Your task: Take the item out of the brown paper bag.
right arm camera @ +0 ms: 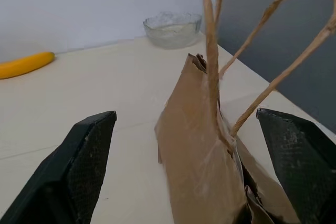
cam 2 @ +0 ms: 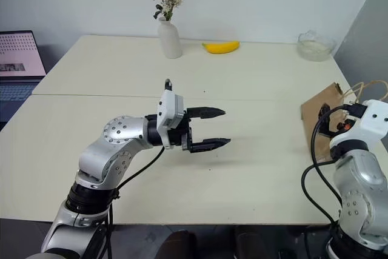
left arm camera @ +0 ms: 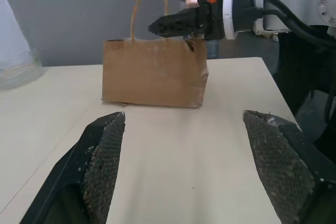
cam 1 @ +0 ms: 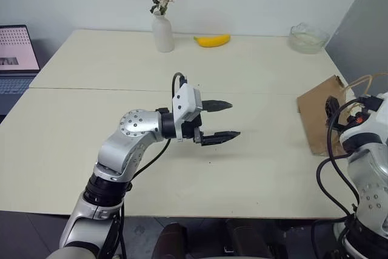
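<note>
Clearly your right gripper [right arm camera: 194, 171], jaws spread wide and empty, is the nearer one, sitting just at the upright brown paper bag [cam 1: 320, 119] by the table's right edge; the item stays hidden.

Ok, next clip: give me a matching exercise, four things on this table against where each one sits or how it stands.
Things:
1. brown paper bag
2. banana
3. glass bowl
4. left gripper

Places or states:
A. far right corner of the table
B. open, over the middle of the table, pointing toward the bag
C. upright at the table's right edge, handles up, between the right gripper's open fingers
D. lying at the far edge, just right of the white vase

Pairs: 1-C, 2-D, 3-A, 4-B
</note>
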